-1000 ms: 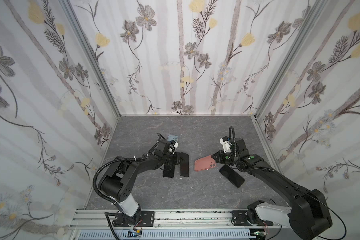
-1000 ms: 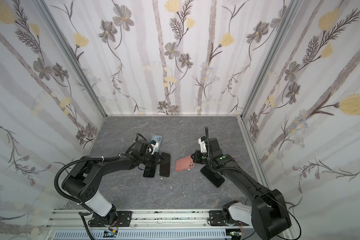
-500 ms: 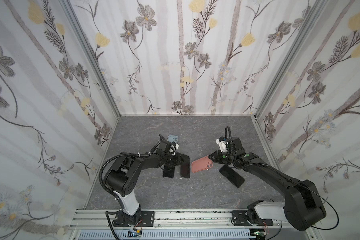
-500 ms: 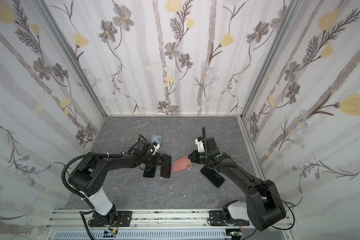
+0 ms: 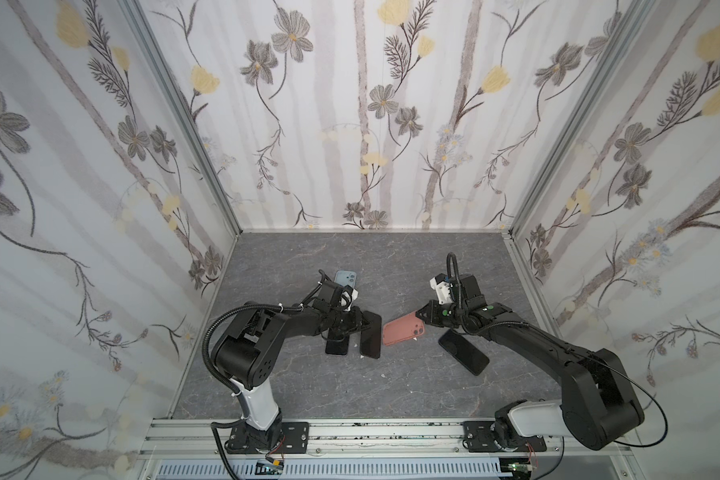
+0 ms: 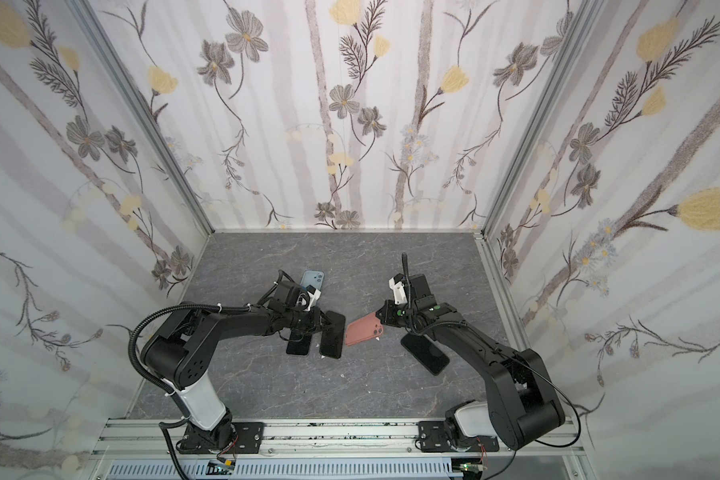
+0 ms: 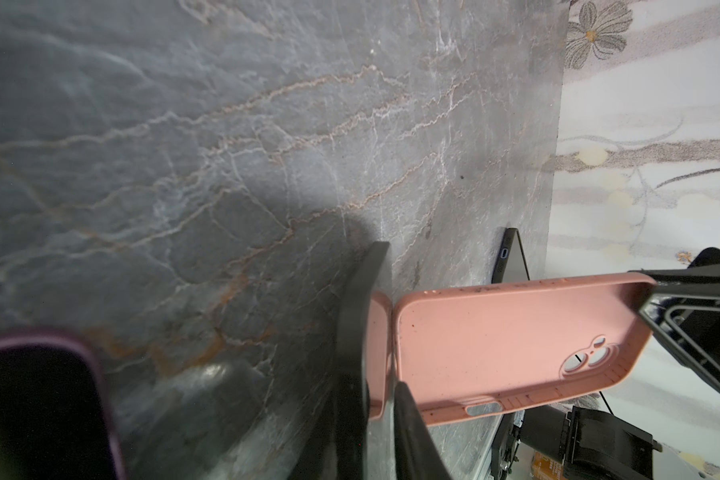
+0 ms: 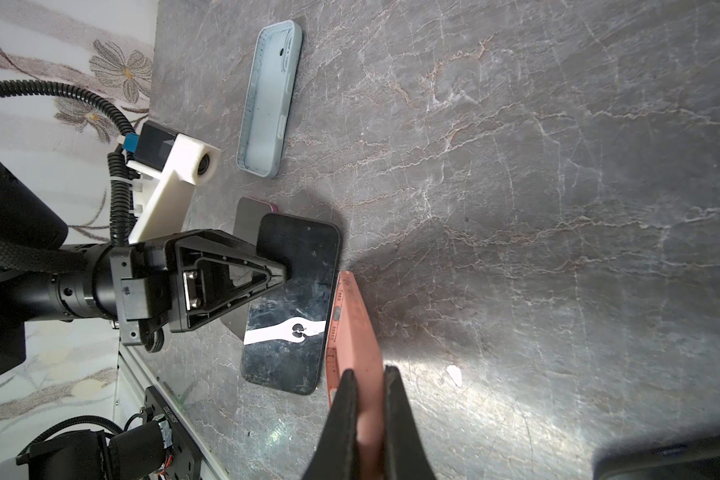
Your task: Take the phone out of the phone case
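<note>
**Pink case held empty, phone held above the table beside it**

The right gripper (image 5: 420, 318) (image 8: 368, 374) is clamped on the camera-cutout end of the pink case (image 5: 404, 328) (image 7: 508, 345), its two fingers pressed against the case's wall. The case is empty: the left wrist view looks straight into its bare inner face. It reaches leftward from the gripper in both top views, and its far end is just beside the black phone (image 5: 371, 334) (image 8: 292, 307), which is held tilted above the grey marbled table (image 5: 391, 382). The left gripper (image 5: 360, 326) (image 8: 283, 274) sits at that phone's opposite long edge, with a narrow gap between its fingertips at the rim. They pinch the phone. Beneath the left gripper lies a purple-rimmed phone (image 5: 336, 345) (image 7: 38, 407), which the black phone partly overlaps in the right wrist view. Beyond the left arm, toward the back wall, rests a pale blue case (image 5: 344, 277) (image 8: 269, 99). Under the right arm a second black phone (image 5: 462, 351) (image 6: 425, 351) lies flat, apart from the others. Flowered panels (image 5: 371, 124) enclose the table on three sides.
</note>
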You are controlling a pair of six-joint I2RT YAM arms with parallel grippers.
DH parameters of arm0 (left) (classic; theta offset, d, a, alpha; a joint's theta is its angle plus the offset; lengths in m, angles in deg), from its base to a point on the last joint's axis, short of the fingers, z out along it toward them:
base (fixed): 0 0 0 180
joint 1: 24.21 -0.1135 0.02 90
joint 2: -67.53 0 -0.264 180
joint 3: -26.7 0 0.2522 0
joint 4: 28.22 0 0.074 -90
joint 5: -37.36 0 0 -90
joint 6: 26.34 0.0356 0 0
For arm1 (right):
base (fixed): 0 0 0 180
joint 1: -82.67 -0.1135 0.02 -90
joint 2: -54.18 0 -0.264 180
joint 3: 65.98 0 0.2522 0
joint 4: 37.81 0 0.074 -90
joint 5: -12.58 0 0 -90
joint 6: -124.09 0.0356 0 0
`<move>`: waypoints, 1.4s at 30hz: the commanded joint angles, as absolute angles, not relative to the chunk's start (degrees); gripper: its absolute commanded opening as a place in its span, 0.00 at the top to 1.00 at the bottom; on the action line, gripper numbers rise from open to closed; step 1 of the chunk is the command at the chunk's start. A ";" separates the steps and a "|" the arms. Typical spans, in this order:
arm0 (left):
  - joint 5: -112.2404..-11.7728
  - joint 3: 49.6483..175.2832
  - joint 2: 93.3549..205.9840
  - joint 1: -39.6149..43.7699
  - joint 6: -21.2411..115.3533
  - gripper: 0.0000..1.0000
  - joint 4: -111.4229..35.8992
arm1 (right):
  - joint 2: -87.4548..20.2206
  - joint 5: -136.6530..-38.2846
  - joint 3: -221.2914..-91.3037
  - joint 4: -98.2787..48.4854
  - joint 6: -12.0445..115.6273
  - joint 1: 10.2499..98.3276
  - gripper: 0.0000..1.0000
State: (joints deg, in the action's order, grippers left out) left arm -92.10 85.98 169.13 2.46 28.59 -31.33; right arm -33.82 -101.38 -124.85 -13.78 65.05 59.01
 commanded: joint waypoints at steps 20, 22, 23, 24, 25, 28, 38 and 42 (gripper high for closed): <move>-84.26 85.19 164.87 2.24 30.51 0.53 -37.06 | -35.37 -96.34 -127.21 -13.33 61.01 59.79 1.00; -83.30 85.29 164.11 2.29 31.04 0.53 -38.20 | -35.03 -95.90 -127.29 -12.75 60.61 59.99 1.00; -82.84 85.44 163.49 2.28 31.42 0.53 -38.82 | -34.73 -95.64 -127.38 -12.39 60.27 60.02 1.00; -82.46 85.76 162.62 2.24 31.87 0.53 -39.43 | -34.14 -95.27 -127.55 -11.99 59.88 60.08 1.00; -82.26 85.91 161.43 2.24 32.77 0.53 -39.70 | -33.43 -94.79 -127.79 -11.46 59.43 60.11 1.00; -81.07 87.16 156.28 2.33 36.67 0.54 -40.66 | -29.45 -94.29 -128.41 -10.40 57.19 60.12 1.00; -77.04 91.54 137.86 6.03 60.40 0.50 -41.54 | -18.69 -102.70 -137.69 -1.08 42.46 59.65 1.00; -76.76 92.52 133.56 8.73 69.06 0.48 -41.67 | -19.47 -109.97 -142.16 3.27 38.86 59.17 1.00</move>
State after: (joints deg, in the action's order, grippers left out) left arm -78.09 91.84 135.27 7.69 59.04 -41.38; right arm -18.87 -102.82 -139.93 -0.56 43.94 59.41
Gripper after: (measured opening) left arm 0.524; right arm 0.081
